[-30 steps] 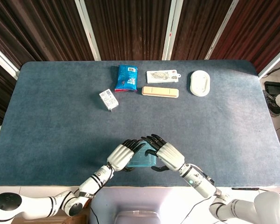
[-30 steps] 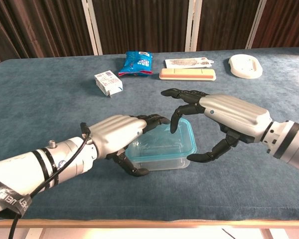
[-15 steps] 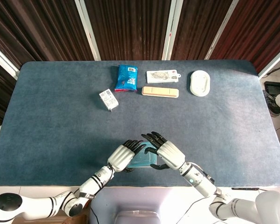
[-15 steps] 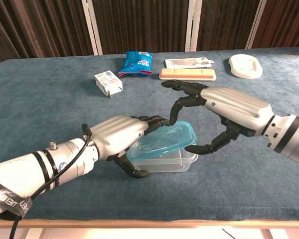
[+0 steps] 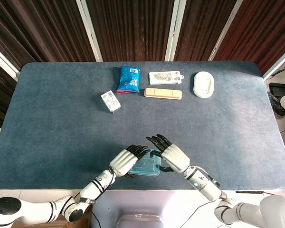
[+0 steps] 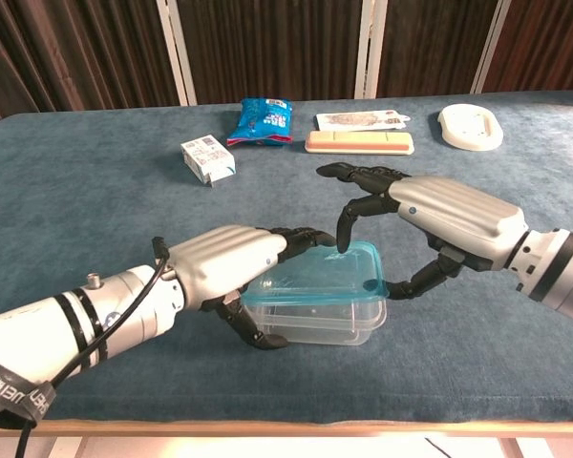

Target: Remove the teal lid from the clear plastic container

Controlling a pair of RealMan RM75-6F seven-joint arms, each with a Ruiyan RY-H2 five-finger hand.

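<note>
Both hands work low in the frame: left hand grips the clear plastic container, right hand pinches the teal lid, which next needs lifting clear.

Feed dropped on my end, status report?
Left hand grips container. Right hand pinches teal lid, lid raised off the rim. Nothing in the way.

Blue-covered table with container, blue packet, small carton
</note>
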